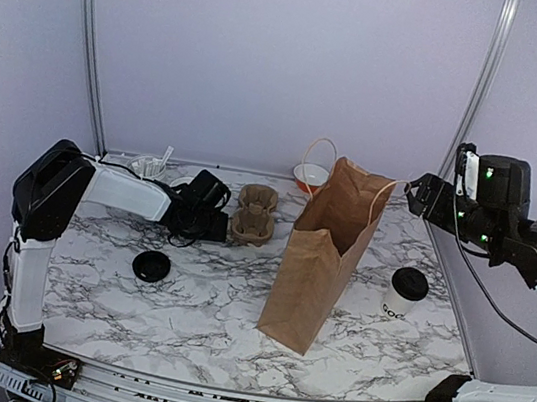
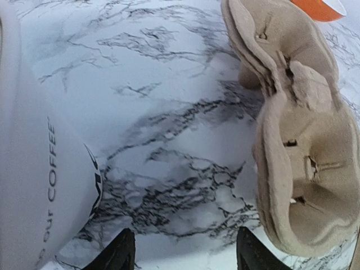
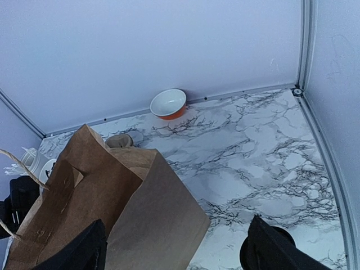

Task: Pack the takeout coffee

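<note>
Takeout coffee (image 1: 406, 294): standing upright near the counter's (image 1: 200, 322) right edge, just right of the paper bag (image 1: 326, 255).
Right gripper (image 1: 415, 195): hovering wide open and empty; coffee sitting below it, toward the near edge; nearer arm.
Left gripper (image 1: 217, 219): gaping empty beside the pulp cup tray (image 1: 254, 214).

I am watching the marble table (image 1: 183, 300) carrying everything. A pulp cup tray (image 1: 254, 215) is lying just ahead of my left gripper (image 2: 181, 253), and a lettered white cup (image 2: 34, 185) is standing close beside it. A loose black lid (image 1: 151, 265) is sitting nearer the arm bases. A brown paper bag (image 1: 320, 259) is standing upright, its open top just beside my right gripper (image 1: 414, 195). The lidded takeout coffee (image 1: 406, 294) is standing below that gripper, and an orange bowl (image 1: 309, 177) is resting beyond the bag.
</note>
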Controlling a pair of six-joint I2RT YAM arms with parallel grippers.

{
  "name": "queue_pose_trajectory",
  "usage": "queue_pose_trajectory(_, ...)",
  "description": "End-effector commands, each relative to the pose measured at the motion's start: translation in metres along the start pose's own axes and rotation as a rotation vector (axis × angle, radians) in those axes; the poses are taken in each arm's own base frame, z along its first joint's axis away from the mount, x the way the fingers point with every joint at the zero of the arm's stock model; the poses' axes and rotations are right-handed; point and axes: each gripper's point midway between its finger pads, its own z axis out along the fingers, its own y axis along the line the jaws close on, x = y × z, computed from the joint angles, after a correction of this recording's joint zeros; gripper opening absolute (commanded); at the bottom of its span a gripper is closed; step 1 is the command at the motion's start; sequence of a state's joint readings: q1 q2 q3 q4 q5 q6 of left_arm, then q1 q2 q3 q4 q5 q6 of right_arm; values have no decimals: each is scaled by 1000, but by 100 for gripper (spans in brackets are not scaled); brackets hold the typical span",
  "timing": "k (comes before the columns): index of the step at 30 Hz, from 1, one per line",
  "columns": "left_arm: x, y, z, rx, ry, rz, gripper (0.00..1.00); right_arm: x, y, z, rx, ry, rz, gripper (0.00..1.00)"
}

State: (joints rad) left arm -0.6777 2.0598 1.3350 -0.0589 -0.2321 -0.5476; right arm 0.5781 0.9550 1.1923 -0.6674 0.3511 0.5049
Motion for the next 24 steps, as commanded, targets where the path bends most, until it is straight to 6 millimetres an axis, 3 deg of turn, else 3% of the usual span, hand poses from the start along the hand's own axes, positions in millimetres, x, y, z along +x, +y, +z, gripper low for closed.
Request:
queue_pose_trajectory(1, -22, 10, 5, -29, -19, 15, 62, -5, 0, -4, -12, -17, 25, 84)
queue_pose_trajectory(12, -18, -39, -39, 95, 14, 0, 59, 0, -1, 1, -7, -9, 19, 84)
queue_pose_trajectory(17, -21, -42, -33, 68, 33, -77, 52, -1, 2, 3, -15, -11, 16, 84)
queue_pose_trajectory(24, -34, -51, -23, 44, 30, -92, 50, -2, -1, -1, -11, -24, 18, 84)
